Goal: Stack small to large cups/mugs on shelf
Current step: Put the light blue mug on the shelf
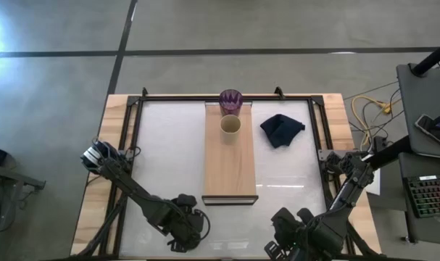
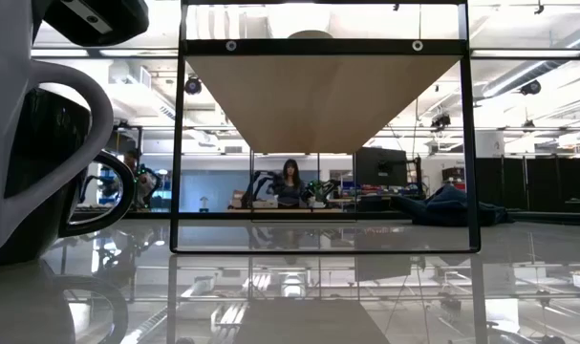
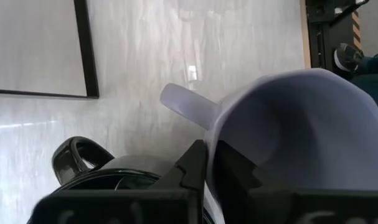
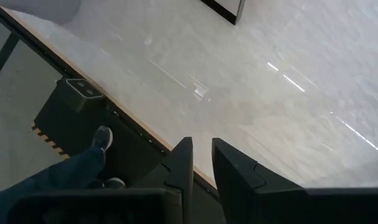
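Observation:
The light-wood shelf [image 1: 230, 159] runs down the table's middle on a black frame. The beige cup [image 1: 230, 126] stands on its far part. The purple tumbler [image 1: 230, 100] stands at its far end. My left gripper [image 1: 185, 226] is near the table's front edge, left of the shelf. It is shut on the lavender mug [image 3: 301, 137]. The black mug [image 3: 83, 163] sits right beside the lavender mug, and both also show in the low view [image 2: 41, 143]. My right gripper [image 1: 292, 230] hangs over the front edge, open by a narrow gap and empty. My left gripper holds the lavender mug by its rim [image 3: 212, 134], close to the handle [image 3: 182, 104]. One finger is inside the mug and one outside, coming from above and pointing down. The mug's mouth faces up. I cannot tell whether its base is on the table.
A dark navy cloth [image 1: 281, 129] lies right of the shelf at the far side. A person's legs and shoes [image 4: 70, 177] show just beyond the table's front edge under my right gripper. Bare white tabletop [image 1: 165, 159] lies on both sides of the shelf.

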